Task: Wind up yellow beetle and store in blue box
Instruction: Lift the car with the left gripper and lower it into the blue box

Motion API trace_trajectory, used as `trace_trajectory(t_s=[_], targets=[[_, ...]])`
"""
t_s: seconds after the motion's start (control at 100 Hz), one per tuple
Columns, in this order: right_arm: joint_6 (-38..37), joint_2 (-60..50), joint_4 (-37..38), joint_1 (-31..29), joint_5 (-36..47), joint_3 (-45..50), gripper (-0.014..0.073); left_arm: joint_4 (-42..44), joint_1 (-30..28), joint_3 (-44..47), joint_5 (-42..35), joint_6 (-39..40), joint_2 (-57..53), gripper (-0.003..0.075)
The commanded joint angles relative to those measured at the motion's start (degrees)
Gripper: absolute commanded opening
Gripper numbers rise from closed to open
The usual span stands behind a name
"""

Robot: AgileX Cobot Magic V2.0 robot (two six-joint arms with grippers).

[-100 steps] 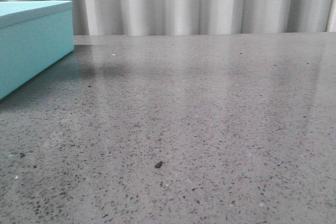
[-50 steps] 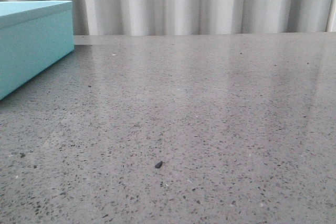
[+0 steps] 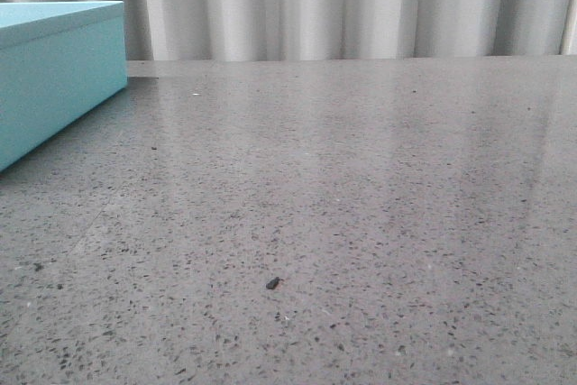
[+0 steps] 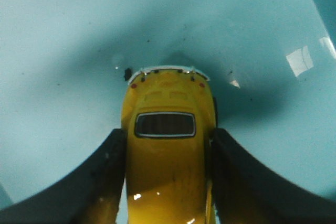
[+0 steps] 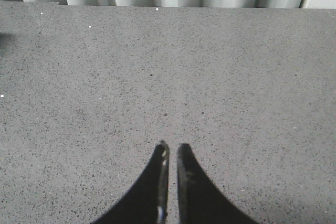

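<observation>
Left gripper (image 4: 167,145) clamps yellow beetle (image 4: 167,156) over turquoise, seemingly the blue box (image 3: 54,69); right gripper (image 5: 171,153) closed above speckled table (image 3: 361,205).

On my left wrist feed, the left gripper (image 4: 167,145) shows two broad black fingers (image 4: 105,182), matte, curving inward, with faint specks and scuffs. On my right wrist feed, the right gripper (image 5: 171,148) shows two slim black fingers (image 5: 155,182), tapering to rounded tips, with small glossy highlights.

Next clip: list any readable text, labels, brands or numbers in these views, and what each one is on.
None can be read in any view.
yellow beetle, held in the left gripper: no badge or plate legible.
blue box: plain sides and lid, no print.
right gripper: plain black fingers.
</observation>
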State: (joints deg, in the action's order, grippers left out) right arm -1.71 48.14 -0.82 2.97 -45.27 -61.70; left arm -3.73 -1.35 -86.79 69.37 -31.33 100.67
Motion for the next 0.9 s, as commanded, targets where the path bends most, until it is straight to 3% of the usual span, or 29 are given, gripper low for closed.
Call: trace_trajectory(t_s=[0.0, 0.1, 0.29, 0.4, 0.58, 0.89], targets=[[0.3, -0.4, 0.1, -0.1, 4.7, -1.3, -0.0041, -2.8, 0.0, -1.4, -1.5, 0.8, -1.9, 0.0107], [0.3, -0.4, 0.1, -0.1, 4.7, -1.3, -0.0041, -4.2, 0.0, -1.4, -1.7, 0.8, -1.4, 0.0139], [0.3, -0.4, 0.1, -0.1, 4.7, -1.3, -0.0041, -4.4, 0.0, -1.4, -1.8, 0.8, -1.4, 0.0351], [0.3, -0.4, 0.1, -0.1, 4.7, -1.3, -0.0041, -4.4, 0.0, -1.4, -1.3, 0.8, -1.4, 0.0423], [0.3, -0.4, 0.1, -0.1, 4.7, -1.3, -0.0041, -4.7, 0.0, -5.0, 3.4, 3.2, -1.4, 0.0423], [0.3, -0.4, 0.1, -0.1, 4.0, -1.2, -0.0041, -9.6, 0.0, -14.7, 3.3, 8.0, -6.6, 0.0405]])
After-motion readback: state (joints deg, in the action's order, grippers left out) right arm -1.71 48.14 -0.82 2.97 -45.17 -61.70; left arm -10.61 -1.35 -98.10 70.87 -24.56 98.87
